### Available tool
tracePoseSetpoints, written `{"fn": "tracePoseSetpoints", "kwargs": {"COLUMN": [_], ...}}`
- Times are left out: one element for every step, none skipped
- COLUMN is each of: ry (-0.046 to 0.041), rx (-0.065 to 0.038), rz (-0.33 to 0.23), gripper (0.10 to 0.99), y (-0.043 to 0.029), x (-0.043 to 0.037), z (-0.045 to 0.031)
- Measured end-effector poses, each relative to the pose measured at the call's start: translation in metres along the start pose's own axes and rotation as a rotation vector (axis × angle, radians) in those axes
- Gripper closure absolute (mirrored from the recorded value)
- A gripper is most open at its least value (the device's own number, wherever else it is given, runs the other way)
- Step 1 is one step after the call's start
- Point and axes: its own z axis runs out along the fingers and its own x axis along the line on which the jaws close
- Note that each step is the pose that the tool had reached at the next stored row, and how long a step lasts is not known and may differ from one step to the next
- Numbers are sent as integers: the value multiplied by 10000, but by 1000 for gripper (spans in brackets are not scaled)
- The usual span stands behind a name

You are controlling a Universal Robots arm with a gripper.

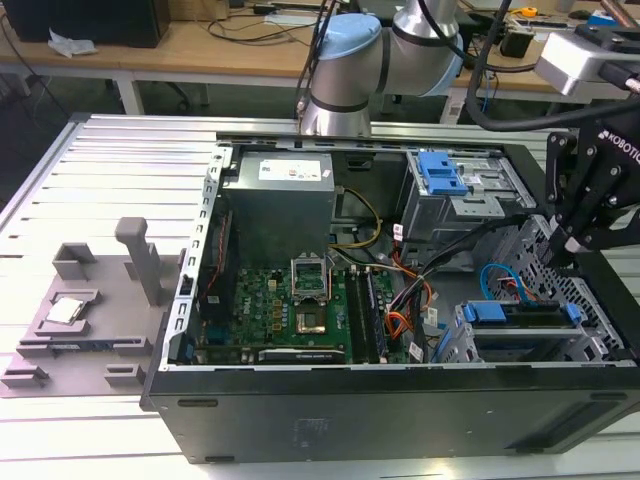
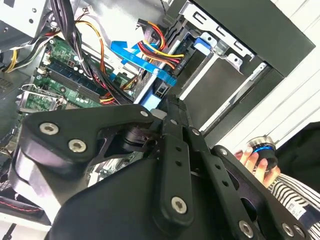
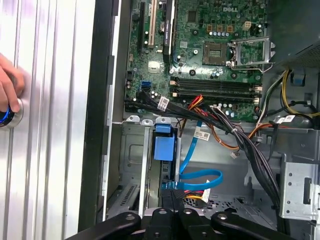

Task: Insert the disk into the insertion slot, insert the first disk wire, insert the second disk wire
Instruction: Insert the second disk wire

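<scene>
An open black computer case [image 1: 400,410] lies on its side on a ribbed metal surface [image 1: 110,170], its green motherboard [image 1: 290,310] exposed. At the exterior view's right, the grey perforated insertion slot [image 1: 585,345] holds the disk [image 1: 525,318], seated with its blue carrier edge showing. The robot's black gripper [image 1: 558,255] hangs just above the cage's rear. In the first wrist view the second disk wire [image 3: 197,175], a glossy light blue cable, loops from the motherboard side down to the disk's back edge, where the first disk wire [image 3: 192,192], a red, orange and black bundle, also meets it; both plugs are partly hidden behind the gripper's linkage. The jaws appear drawn together, and they pinch no plug. A taller drive bay with a ridged blue latch [image 1: 441,172] stands further back in the case. A person's hand [image 3: 9,90] rests on a blue-ringed knob [image 3: 7,114] outside the case.
</scene>
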Motion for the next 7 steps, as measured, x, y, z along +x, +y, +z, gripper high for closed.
{"fn": "tracePoseSetpoints", "kwargs": {"ry": [-1,0,-1,0,0,0,0], "rx": [0,0,1,0,0,0,0], "rz": [0,-1,-1,-1,-1,-1,-1], "gripper": [980,980,980,980,980,980,980], "y": [0,0,0,0,0,0,0], "x": [0,0,0,0,0,0,0], "z": [0,0,0,-1,0,0,0]}}
